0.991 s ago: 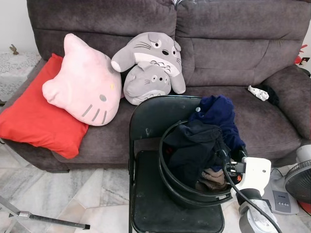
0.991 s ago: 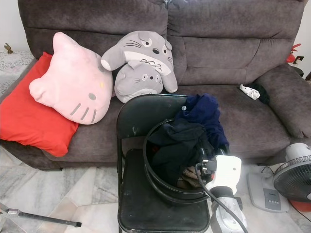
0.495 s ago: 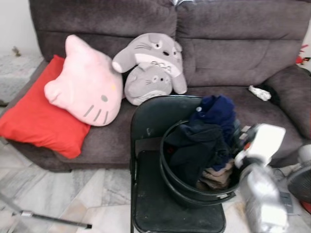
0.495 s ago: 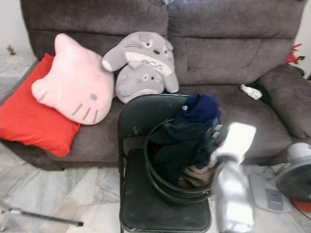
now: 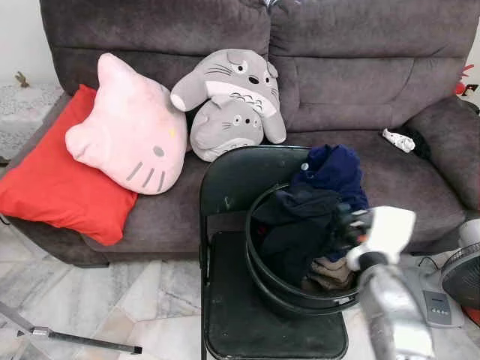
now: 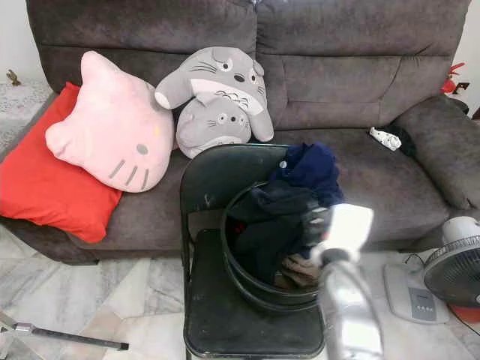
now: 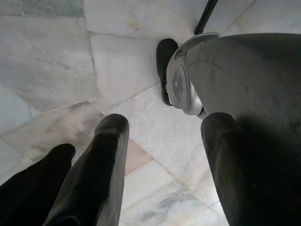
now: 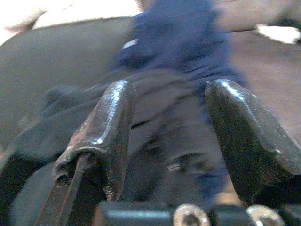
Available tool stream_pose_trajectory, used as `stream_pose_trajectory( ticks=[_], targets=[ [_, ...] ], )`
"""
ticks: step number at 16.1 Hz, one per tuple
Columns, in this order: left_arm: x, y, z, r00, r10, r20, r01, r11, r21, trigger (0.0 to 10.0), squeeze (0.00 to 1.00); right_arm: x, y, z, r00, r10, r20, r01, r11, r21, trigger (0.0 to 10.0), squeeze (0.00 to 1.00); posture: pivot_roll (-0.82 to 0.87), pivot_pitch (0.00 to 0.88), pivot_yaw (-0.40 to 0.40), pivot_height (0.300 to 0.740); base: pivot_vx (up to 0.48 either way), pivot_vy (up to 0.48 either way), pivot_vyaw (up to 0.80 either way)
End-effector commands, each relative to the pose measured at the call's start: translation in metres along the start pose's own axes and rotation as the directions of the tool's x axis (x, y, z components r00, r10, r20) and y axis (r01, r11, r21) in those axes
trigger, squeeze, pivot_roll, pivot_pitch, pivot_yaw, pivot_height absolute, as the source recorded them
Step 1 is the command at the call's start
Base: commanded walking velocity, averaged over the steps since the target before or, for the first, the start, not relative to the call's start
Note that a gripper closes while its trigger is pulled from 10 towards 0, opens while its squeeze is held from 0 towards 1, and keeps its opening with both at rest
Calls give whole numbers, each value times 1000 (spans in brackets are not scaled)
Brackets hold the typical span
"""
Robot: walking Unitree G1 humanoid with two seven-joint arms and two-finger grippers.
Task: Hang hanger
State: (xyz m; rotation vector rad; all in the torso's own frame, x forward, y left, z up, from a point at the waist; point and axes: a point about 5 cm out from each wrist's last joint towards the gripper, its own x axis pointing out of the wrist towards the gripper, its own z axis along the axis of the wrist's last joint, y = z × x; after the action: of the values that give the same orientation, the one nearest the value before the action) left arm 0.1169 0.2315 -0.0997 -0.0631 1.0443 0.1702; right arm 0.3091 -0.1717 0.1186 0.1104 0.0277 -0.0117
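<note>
Change: Since a second ago the right arm has lifted out of the black bucket; its white wrist sat low at the near rim then, swung up and outward half a second back, and now hovers at the bucket's right rim, blurred with motion.
Right gripper: fingers spread apart with nothing between them, aimed down at the dark clothes heaped in the bucket.
Left gripper: fingers apart and empty, hanging idle over the marble floor, with the robot's own foot just beside it.
Bucket: sits on the seat of a black folding chair, likely put there to raise the laundry within the arms' reach.
Clothes: a navy garment spills over the bucket's far rim onto the chair back; a tan piece lies low on the bucket's right side.
Hanger: I cannot make one out; if it is in the bucket, the pile hides it.
Beyond the bucket: a grey sofa with a pink cat cushion, a red pillow and two grey plush toys.
Right of the bucket: a floor fan.
Judgement: the search-and-pick step seems underway, and hanging has not begun.
</note>
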Motion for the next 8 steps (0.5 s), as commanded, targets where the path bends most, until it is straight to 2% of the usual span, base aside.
stream_pose_trajectory(
  ticks=[1, 4, 5, 6, 8],
  targets=[
    [-2, 2, -7, 1000, -1, -20, 1, 1000, -11, 10000, 0, -1, 3, -6, 999, 43, -28, -44, 998, -50, 10000, 0, -104, 197, -40, 740, 0, 0, 0],
    [-2, 3, -6, 1000, -2, -22, 2, 1000, -1, 10000, 0, 9, 20, -3, 983, 179, -45, -183, 977, -109, 10000, 0, -96, 202, -37, 740, 0, 0, 0],
    [-2, 4, -6, 1000, -1, -21, 1, 1000, 0, 10000, 0, 9, 26, -2, 977, 206, -50, -210, 972, -104, 10000, 0, -94, 205, -38, 740, 0, 0, 0],
    [-2, 5, -5, 1000, 2, -20, -2, 1000, 1, 10000, 0, 9, 25, -2, 985, 164, -53, -168, 982, -87, 10000, 0, -93, 209, -37, 740, 0, 0, 0],
    [-2, 7, -6, 1000, 3, -24, -3, 1000, 10, 10000, 0, -1, 14, -4, 998, -23, -64, 20, 999, -38, 10000, 0, -98, 217, -33, 740, 0, 0, 0]
  ],
)
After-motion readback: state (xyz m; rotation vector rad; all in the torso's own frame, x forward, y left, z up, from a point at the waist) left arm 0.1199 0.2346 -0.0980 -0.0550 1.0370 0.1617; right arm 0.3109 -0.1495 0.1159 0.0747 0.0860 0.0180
